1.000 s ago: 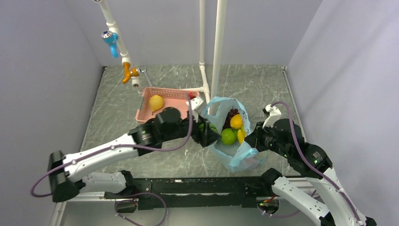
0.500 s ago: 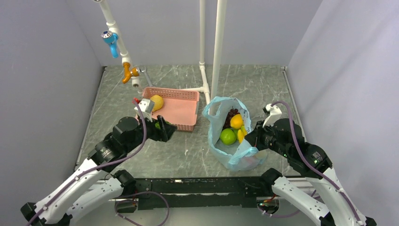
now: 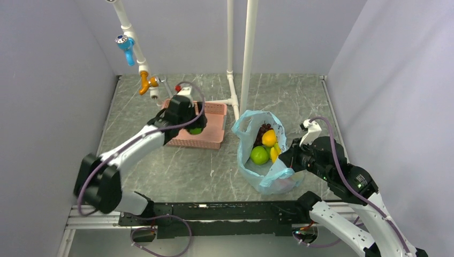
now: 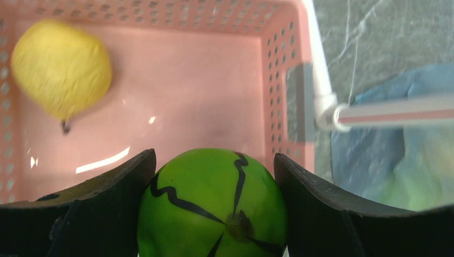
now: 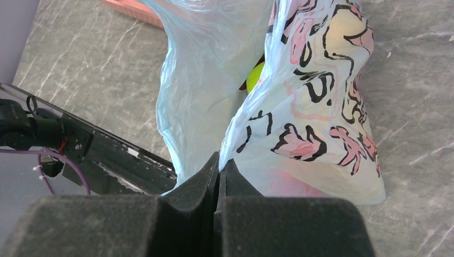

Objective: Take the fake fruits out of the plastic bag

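The right gripper (image 5: 218, 164) sits at the bottom centre, its jaws pressed together on a fold of the light-blue plastic bag (image 5: 300, 107), which fills the middle and upper right with pink-and-black print. A yellow-green fruit (image 5: 256, 78) shows in the bag's gap. A pink basket (image 5: 131, 8) corner lies at the upper left on the marbled table (image 5: 80, 69).

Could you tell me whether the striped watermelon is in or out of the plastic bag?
Out: the left gripper holds the watermelon over the pink basket, well apart from the plastic bag.
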Tool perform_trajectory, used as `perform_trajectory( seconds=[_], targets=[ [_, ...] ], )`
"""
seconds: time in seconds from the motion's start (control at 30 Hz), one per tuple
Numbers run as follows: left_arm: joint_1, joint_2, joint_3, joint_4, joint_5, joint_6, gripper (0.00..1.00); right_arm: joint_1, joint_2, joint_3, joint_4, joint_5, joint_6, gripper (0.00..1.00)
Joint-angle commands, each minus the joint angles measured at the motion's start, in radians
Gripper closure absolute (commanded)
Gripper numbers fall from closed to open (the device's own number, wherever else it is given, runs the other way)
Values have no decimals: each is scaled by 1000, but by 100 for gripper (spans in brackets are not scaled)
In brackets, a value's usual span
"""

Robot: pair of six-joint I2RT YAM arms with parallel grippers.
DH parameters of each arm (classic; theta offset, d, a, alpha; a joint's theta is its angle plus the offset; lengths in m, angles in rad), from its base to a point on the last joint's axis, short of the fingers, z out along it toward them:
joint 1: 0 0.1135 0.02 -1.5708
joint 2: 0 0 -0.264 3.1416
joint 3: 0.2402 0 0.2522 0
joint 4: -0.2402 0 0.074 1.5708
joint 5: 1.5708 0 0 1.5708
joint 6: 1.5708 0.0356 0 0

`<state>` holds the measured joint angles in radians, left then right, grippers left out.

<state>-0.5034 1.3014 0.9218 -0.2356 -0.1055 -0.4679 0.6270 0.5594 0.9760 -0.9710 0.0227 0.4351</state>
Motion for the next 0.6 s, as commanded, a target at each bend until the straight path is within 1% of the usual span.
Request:
perform_trajectory(
  seconds=[0.0, 0.07, 0.1, 0.17, 0.3, 0.33, 0.47, 0.5, 0.53, 0.57],
  targets=[
    [10, 234, 219, 108, 15, 28, 100, 2, -21, 1, 43, 26, -14, 100],
    [10, 340, 282, 133, 13, 35, 100, 2, -26, -2, 46, 32, -11, 100],
    [11, 408, 320, 122, 13, 39, 100, 2, -28, -2, 47, 33, -10, 100],
    [13, 496, 407, 74, -5, 35, 100, 2, -29, -2, 45, 34, -11, 100],
    [13, 578, 459, 97, -8, 13, 100, 2, -32, -5, 49, 36, -12, 100],
    [12, 592, 462, 109, -2, 7, 98, 2, -31, -5, 49, 37, -12, 100],
    [14, 626, 468, 130, 29, -16, 87, 2, -29, -8, 48, 31, -15, 100],
    [12, 631, 464, 135, 36, -20, 83, 3, -31, -7, 49, 31, -15, 100],
    [11, 635, 457, 151, 44, -25, 77, 2, -31, -7, 49, 32, -15, 100],
    [11, 638, 450, 162, 48, -27, 67, 2, -32, -7, 49, 31, -15, 100]
  ],
)
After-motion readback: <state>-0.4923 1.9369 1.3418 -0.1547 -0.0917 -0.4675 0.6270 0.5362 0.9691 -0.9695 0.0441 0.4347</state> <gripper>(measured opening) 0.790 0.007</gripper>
